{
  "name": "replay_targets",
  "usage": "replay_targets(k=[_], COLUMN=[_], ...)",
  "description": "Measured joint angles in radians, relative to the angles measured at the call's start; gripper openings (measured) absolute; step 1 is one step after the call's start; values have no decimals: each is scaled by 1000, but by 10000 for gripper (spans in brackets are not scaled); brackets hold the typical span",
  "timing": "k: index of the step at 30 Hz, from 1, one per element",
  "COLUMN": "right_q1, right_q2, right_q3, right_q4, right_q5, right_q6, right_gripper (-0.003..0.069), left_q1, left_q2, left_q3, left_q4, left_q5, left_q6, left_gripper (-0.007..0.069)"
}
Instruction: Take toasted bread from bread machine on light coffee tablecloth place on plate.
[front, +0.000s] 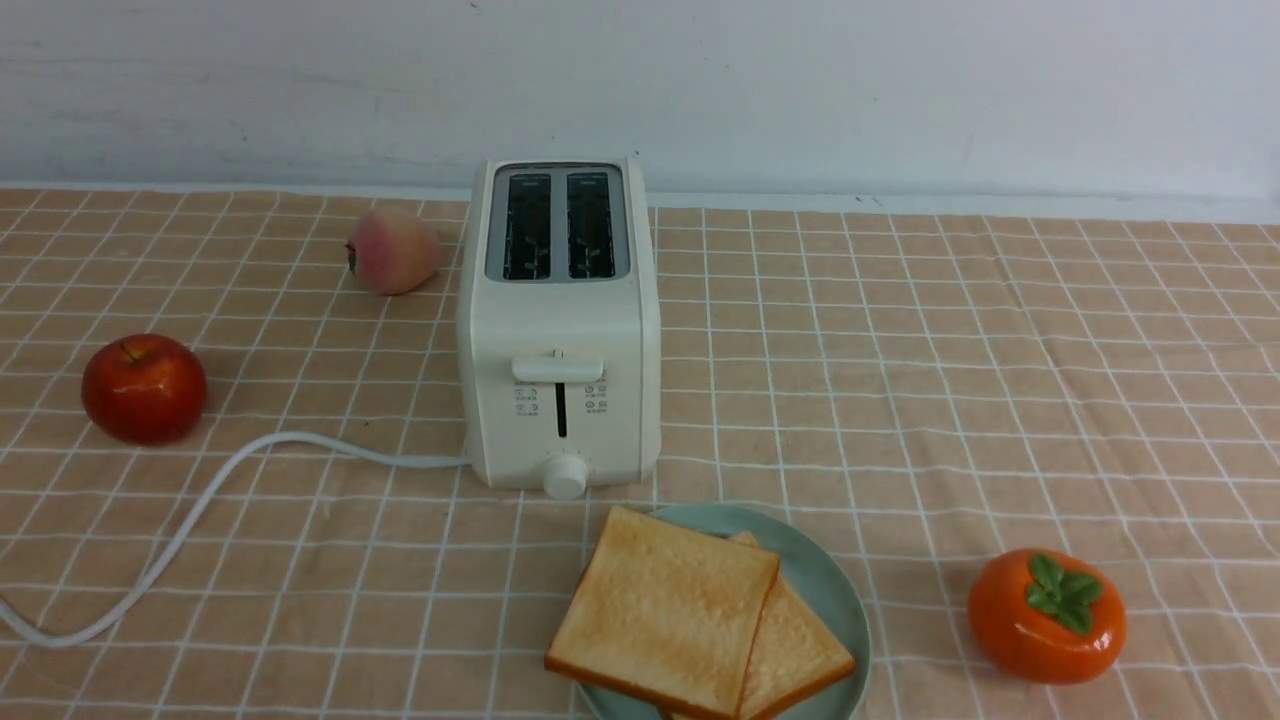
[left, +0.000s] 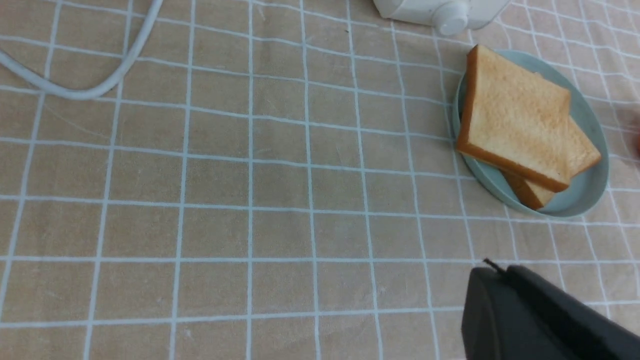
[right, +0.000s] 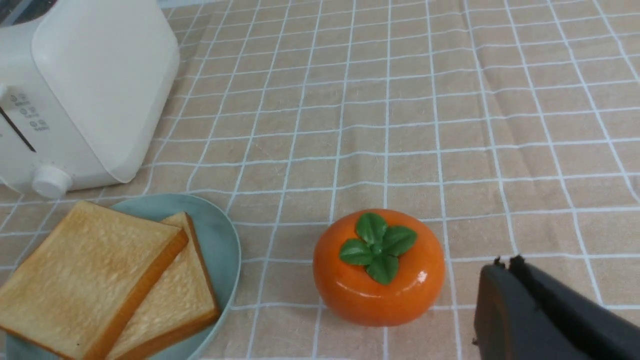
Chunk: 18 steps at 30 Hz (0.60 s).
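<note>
Front view: two square golden-tan toast slices (front: 665, 610) lie stacked askew on the round pale teal plate (front: 832, 590), just before the cream-white two-slot toaster (front: 560, 330). Its slots look dark and empty. All rest on the peach-tan gridded tablecloth (front: 900, 400). Judged light, stiff and crumbly; best taken by opposite crust edges at the upper slice's overhanging corner. The lower slice is mostly covered, and the plate's near rim is cut off.

Left wrist view: the left gripper (left: 540, 315) shows only a dark sliver, so the jaws' spread cannot be told.

Right wrist view: the right gripper (right: 550, 315) likewise.
</note>
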<state>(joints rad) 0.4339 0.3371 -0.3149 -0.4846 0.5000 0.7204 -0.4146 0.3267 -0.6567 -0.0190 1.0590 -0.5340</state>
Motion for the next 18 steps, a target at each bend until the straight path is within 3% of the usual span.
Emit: replay_targets(k=[18], right_q1=[0], right_q2=[-66], right_q3=[29], right_q4=[-30], right_q5=[-4], right_q6=[4], right_gripper=[-16], left_q1=[0], left_q2=[-38], left_q3=[2], left_q4=[-42], left_q5=[23], left_q6=[0], left_gripper=[-14])
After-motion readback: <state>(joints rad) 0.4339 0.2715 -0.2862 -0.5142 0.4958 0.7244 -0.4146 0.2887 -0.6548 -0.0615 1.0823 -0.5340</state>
